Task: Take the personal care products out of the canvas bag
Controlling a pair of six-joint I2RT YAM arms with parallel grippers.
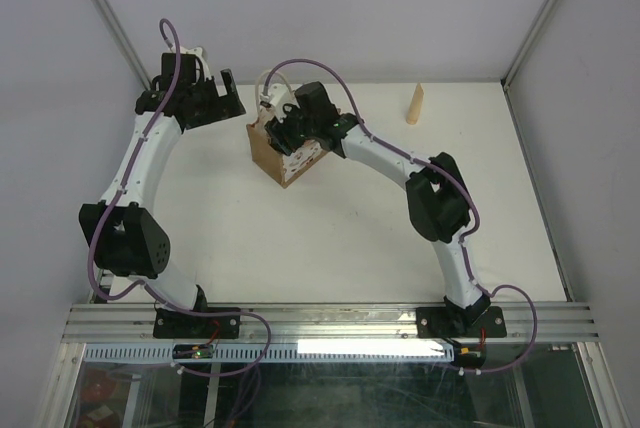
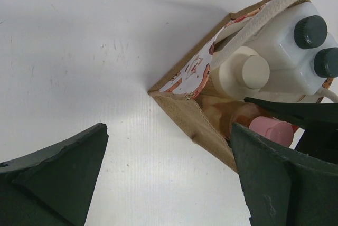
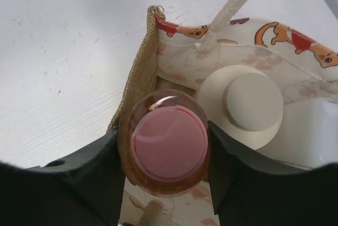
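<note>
The canvas bag (image 1: pixel 283 156) stands upright on the table at back centre. My right gripper (image 1: pixel 285 126) reaches into its mouth and is shut on the orange-pink bottle (image 3: pixel 168 142) with the pink cap, one finger on each side, at the bag's brown wall (image 3: pixel 138 81). The cream bottle (image 3: pixel 251 103) stands beside it inside the bag. In the left wrist view the two white bottles with dark caps (image 2: pixel 309 31) and the cream bottle (image 2: pixel 247 73) show in the bag (image 2: pixel 193 112). My left gripper (image 2: pixel 169 128) is open and empty, just left of the bag (image 1: pixel 212 93). The tan flat tube (image 1: pixel 415 105) stands on the table at back right.
The bag's pale rope handles (image 2: pixel 266 13) arch over its mouth. White walls and a metal frame (image 1: pixel 520 48) close in the table at the back and sides. The right arm's elbow (image 1: pixel 437 198) hangs over the table's right half.
</note>
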